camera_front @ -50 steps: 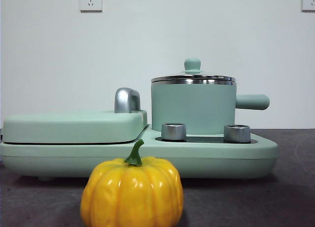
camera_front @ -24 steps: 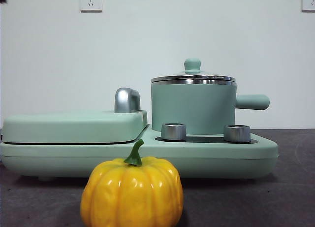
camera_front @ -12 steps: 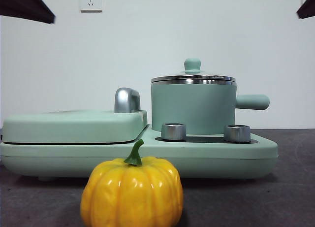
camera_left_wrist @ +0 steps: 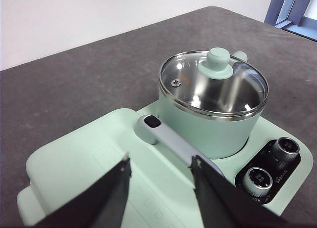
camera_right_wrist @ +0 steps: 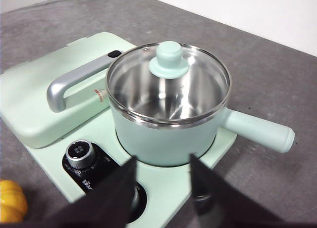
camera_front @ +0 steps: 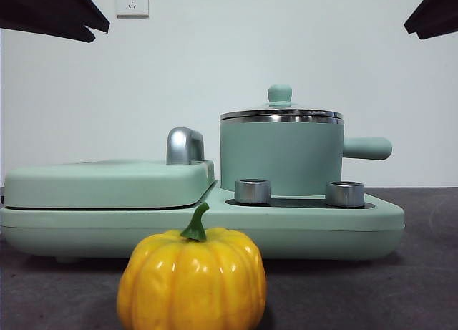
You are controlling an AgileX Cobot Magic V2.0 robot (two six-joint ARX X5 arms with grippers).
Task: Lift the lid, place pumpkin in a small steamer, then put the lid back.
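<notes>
Lid (camera_front: 280,114) sat closed on the small steamer (camera_front: 279,157), steel rims flush, mint knob up. Steamer stood on the mint appliance base (camera_front: 215,230), side handle pointing to 3 o'clock in the front view. Two silver knobs (camera_front: 252,191) sat in front of the pot. Flat grill cover (camera_front: 107,183) with its grey handle (camera_front: 184,145) lay at 9 o'clock of the pot.

Pumpkin (camera_front: 192,278) stood on the grey worktop (camera_front: 401,287), at 6 o'clock of the base's front edge, stem up, not touching the base. Only its edge showed in the right wrist view (camera_right_wrist: 11,201).

Left claw (camera_left_wrist: 161,168) hung over the grill cover, jaws apart, nothing between them. Right claw (camera_right_wrist: 162,163) hung above the base's front edge near the knobs, jaws apart, also holding nothing. In the front view the arms showed only as black tips at 10 and 2 o'clock, well clear of the lid.

Open room above the knob and all round the pumpkin. Worktop bare past the pot handle.

Small red print on the cover near the pot and marks by the dials: too small to read.
</notes>
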